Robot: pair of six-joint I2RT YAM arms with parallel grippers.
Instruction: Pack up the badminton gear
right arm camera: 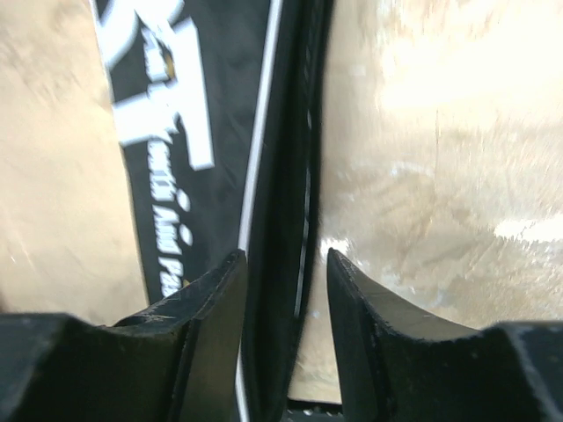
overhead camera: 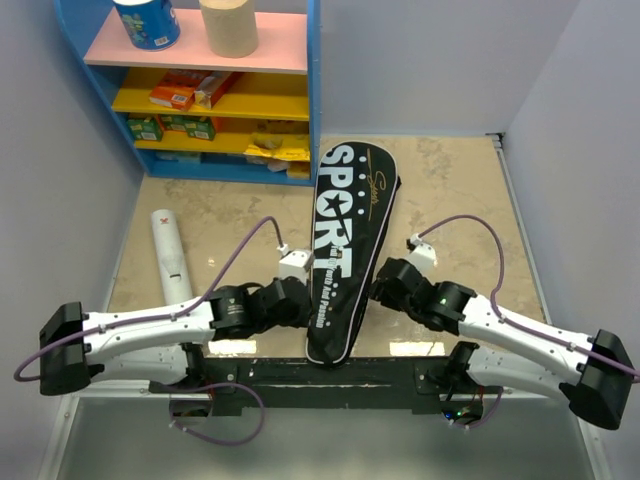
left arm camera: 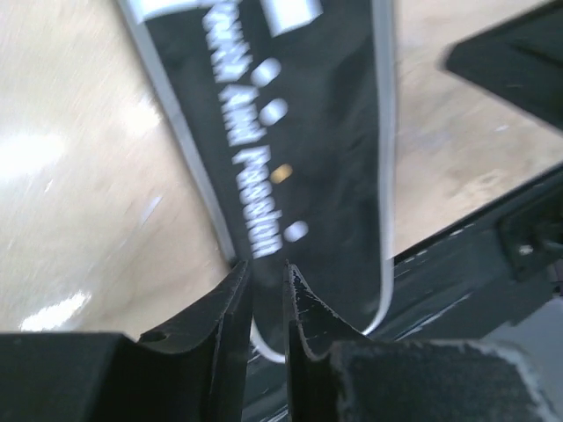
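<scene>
Blue shelf unit [overhead camera: 313, 90] at the table's far left corner. Pink top shelf: 1 blue-and-white roll [overhead camera: 147, 22], 1 tan roll [overhead camera: 229, 27], upright, side by side, apart. Yellow shelf below: orange box [overhead camera: 172, 96] beside red box [overhead camera: 213, 88]. Next shelf down: green boxes [overhead camera: 145, 127] at left, yellow packets [overhead camera: 275, 148] at right. Tabletop [overhead camera: 450, 190] tan, marbled.

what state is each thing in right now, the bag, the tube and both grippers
black SPORT bag: lying flat on the table between the two grippers; whether it is zipped cannot be told.
white tube: lying on the table left of the bag, outside it.
left gripper: at the bag's left edge, jaws nearly together; grip unclear.
right gripper: jaws parted astride the bag's right edge.
</scene>
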